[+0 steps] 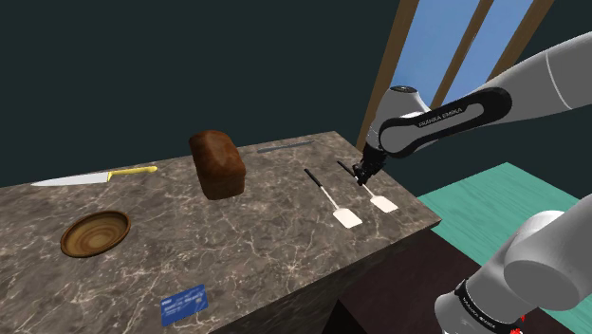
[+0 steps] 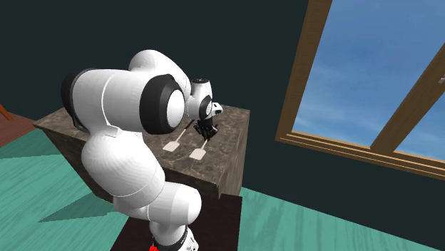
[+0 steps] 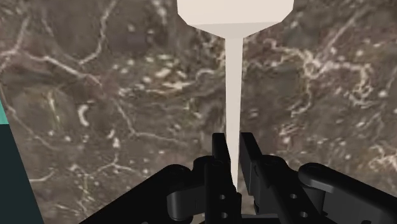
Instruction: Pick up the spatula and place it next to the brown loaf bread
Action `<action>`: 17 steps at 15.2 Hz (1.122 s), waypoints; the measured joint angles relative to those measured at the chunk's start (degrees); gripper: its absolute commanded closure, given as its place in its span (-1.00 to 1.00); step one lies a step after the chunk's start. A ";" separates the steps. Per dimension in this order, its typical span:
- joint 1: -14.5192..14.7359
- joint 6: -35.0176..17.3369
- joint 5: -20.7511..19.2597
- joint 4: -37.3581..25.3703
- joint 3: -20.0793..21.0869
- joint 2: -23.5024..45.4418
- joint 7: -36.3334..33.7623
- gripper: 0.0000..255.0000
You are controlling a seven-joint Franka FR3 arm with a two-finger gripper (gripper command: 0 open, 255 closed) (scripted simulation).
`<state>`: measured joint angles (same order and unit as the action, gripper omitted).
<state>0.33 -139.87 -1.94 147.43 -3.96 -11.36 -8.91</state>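
In the shoulder view, the dark marble counter (image 1: 285, 237) takes most of the room in front of me. The white arm (image 1: 446, 119) reaches over its corner from about three o'clock. Behind it stands a window (image 2: 356, 64) with a wooden frame.

The brown loaf (image 1: 217, 163) stands upright near the middle of the counter. From the loaf, a wooden bowl (image 1: 71, 237) is at eight o'clock, and a knife (image 1: 90, 177) with a yellow handle lies at nine o'clock. A small blue card (image 1: 183, 301) lies at six o'clock, near the edge.

The spatula (image 1: 368, 190) lies at three o'clock from the loaf, well apart from it, close to the counter's corner. A second spatula (image 1: 329, 196) lies between them, just beside the first.

The gripper (image 1: 360, 176) is down at the spatula's handle end. In the wrist view its fingers (image 3: 219, 153) are narrow and clasp the pale thin stem between them. I cannot tell if the flat head is off the marble.
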 measured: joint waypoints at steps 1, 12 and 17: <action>0.00 0.00 0.00 0.00 0.00 0.00 0.00 1.00; -0.02 7.99 -0.11 -3.25 0.19 -4.76 -0.10 1.00; -0.05 12.12 -0.14 -5.54 0.23 -6.60 -0.05 1.00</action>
<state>0.28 -127.75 -2.07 141.89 -3.73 -17.97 -8.96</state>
